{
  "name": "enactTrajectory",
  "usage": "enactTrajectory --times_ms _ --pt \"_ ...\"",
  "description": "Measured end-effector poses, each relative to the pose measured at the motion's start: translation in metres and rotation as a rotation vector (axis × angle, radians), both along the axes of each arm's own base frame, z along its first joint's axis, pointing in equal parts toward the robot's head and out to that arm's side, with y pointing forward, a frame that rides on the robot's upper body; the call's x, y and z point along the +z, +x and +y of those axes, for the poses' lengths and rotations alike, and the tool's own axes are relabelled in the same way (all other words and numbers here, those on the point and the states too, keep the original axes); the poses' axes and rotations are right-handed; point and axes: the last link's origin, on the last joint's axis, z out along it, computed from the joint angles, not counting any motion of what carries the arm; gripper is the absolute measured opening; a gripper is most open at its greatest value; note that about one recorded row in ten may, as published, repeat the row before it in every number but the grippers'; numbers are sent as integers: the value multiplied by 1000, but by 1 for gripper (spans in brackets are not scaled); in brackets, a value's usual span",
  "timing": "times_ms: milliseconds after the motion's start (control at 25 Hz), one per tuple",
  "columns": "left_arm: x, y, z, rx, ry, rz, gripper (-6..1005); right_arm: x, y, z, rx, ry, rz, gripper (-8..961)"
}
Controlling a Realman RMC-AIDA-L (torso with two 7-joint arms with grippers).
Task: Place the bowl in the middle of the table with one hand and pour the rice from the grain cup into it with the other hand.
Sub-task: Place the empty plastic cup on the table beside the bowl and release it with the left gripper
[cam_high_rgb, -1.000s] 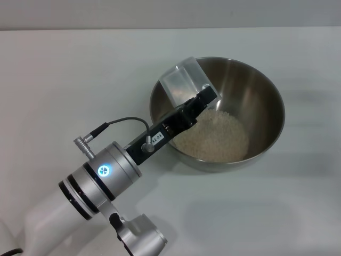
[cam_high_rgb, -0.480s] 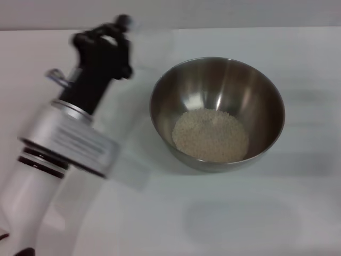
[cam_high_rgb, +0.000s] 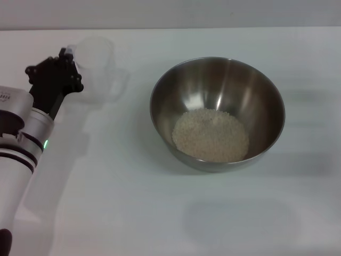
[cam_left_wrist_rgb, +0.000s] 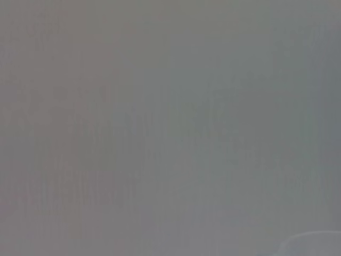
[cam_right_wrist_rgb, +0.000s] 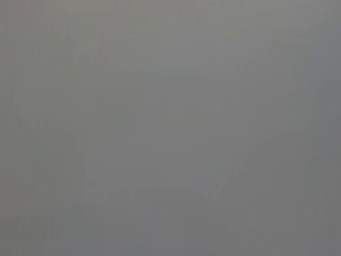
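Observation:
The steel bowl [cam_high_rgb: 217, 85] stands near the middle of the white table [cam_high_rgb: 160, 213], with a heap of rice [cam_high_rgb: 211, 134] in its bottom. My left gripper [cam_high_rgb: 69, 57] is at the far left of the table, well away from the bowl. It is shut on the clear grain cup [cam_high_rgb: 97, 60], which stands upright and looks empty, low over or on the table. The left wrist view shows only grey, with a faint curved edge [cam_left_wrist_rgb: 314, 240] in one corner. The right gripper is out of view, and the right wrist view shows plain grey.
The left arm's white and silver forearm [cam_high_rgb: 18, 144] runs along the left edge of the head view. The table's far edge [cam_high_rgb: 213, 28] lies behind the bowl.
The left gripper has pulled the cup off the bowl's rim, swung it left and turned it upright. The rice heap and the bowl have stayed in place.

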Motion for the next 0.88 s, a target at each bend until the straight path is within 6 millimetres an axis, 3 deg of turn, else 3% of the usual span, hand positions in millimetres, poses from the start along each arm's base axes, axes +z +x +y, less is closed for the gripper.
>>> enactTrajectory --times_ms 280,880 --pt "-7 -11 3 82 -68 -8 23 0 0 0 1 0 0 440" --pt "-8 -13 6 96 -84 3 24 1 0 0 0 1 -1 441"
